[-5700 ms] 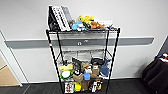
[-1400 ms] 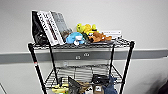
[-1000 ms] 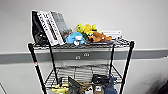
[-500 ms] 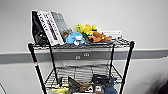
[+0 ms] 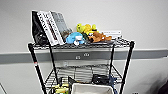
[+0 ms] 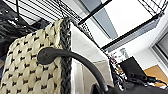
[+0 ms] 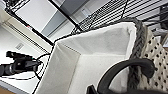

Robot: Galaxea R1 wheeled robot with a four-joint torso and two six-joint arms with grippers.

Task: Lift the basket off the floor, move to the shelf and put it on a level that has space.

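1. Head view: the shelf (image 5: 80,45) stands right ahead against a pale wall, black posts at its corners
2. On its top tier, books (image 5: 51,26) lean at the left, with plush toys (image 5: 86,33) just beside them, blue, yellow and orange
3. One tier down, the level (image 5: 82,72) shows grey mesh, bare across its middle, a dark object (image 5: 101,79) at its front right
4. The basket (image 5: 91,88) pokes its cream lining up at the lower edge of the head view, in front of that tier and below it
5. Left wrist view: the basket (image 6: 37,62) sits tight against the left end effector (image 6: 75,62), a curved dark finger (image 6: 47,55) hooked over the dark braided rim onto the woven side – pinching the wall
6. Right wrist view: same story, the right end effector (image 7: 125,75) arcs a finger (image 7: 140,66) over the rim of the basket (image 7: 90,57), clamping it, lining facing the camera
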